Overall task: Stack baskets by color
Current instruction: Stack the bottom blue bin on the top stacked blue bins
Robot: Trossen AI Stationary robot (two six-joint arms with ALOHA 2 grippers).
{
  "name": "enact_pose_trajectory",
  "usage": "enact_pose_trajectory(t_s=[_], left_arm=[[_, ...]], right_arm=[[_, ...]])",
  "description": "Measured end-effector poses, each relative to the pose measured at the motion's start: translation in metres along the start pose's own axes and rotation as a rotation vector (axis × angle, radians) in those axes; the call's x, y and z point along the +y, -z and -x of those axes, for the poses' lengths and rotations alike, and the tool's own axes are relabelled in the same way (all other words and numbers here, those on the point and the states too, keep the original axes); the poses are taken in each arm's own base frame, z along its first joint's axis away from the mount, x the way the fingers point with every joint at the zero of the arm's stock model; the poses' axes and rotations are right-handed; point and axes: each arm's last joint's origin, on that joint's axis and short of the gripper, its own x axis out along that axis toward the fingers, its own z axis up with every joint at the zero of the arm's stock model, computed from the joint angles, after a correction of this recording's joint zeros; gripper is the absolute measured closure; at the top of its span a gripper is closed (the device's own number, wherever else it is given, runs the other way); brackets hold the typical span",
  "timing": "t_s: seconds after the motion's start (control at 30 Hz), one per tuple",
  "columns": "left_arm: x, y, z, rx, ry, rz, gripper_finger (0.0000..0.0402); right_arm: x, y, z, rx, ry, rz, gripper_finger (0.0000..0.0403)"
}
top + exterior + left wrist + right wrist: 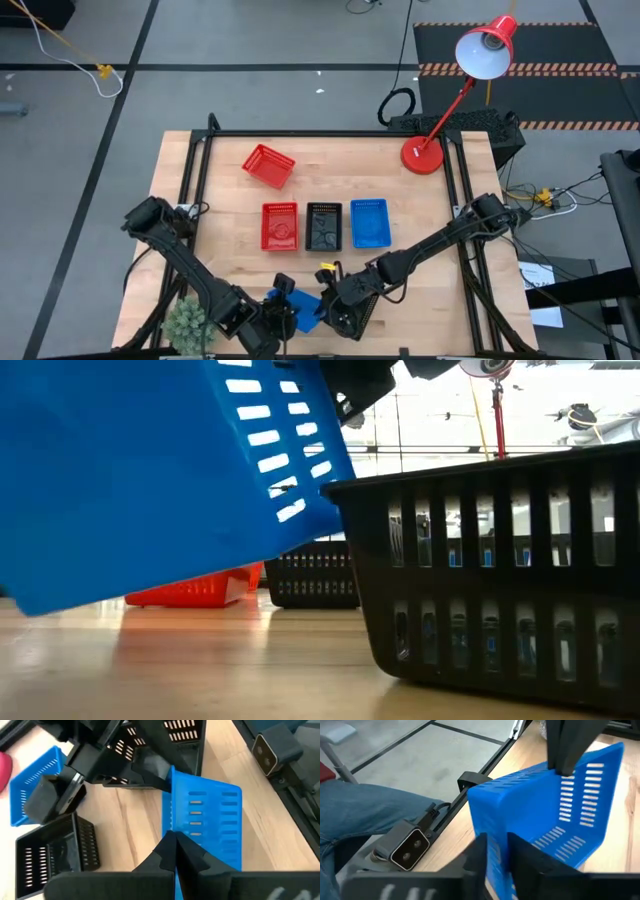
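A blue basket (303, 303) is held tilted near the table's front edge, between my left gripper (175, 840) and my right gripper (496, 852), the left shut on one of its walls, the right closing on another. It fills the left of the low view as a big blue basket (150, 470). A black basket (500, 570) stands on the table right beside it. In mid-table a red basket (279, 225), a black basket (323, 226) and a blue basket (369, 222) rest on their bottoms in a row. Farther back lies another red basket (268, 165), turned askew. My left gripper pinches the rim of one wall (171, 820) of the blue basket between its two fingers, coming from the near left and slanting down. The basket is tipped up on its side. My right gripper has the wall (492, 827) at the opposite end between its fingers, one finger inside the basket and one outside. It comes from the right, slanting slightly down. The basket is tilted between the two grippers.
A red desk lamp (423, 155) stands at the table's far right corner and a small green plant (188, 322) at the near left. A person's leg in jeans (370, 815) shows beyond the front edge. Bare wood lies left of the row.
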Motion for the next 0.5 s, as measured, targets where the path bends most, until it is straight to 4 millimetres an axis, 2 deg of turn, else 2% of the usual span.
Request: enact_pose_trajectory(t_s=[0.1, 0.17, 0.33, 0.5], left_arm=[[-0.003, 0.000, 0.002, -0.009, -0.024, -0.013, 0.0401], [-0.005, 0.001, 0.004, -0.016, -0.034, -0.033, 0.0401], [-0.009, -0.002, 0.006, -0.053, -0.030, 0.013, 0.0396], [-0.015, -0.004, 0.011, -0.101, -0.081, 0.057, 0.0341]], right_arm=[[0.000, 0.000, 0.000, -0.003, -0.001, 0.017, 0.0382], [0.000, -0.001, 0.000, -0.006, -0.001, 0.026, 0.0395], [0.001, -0.003, 0.004, 0.001, -0.004, 0.044, 0.0387], [0.003, -0.011, 0.022, 0.036, 0.016, 0.041, 0.0397]])
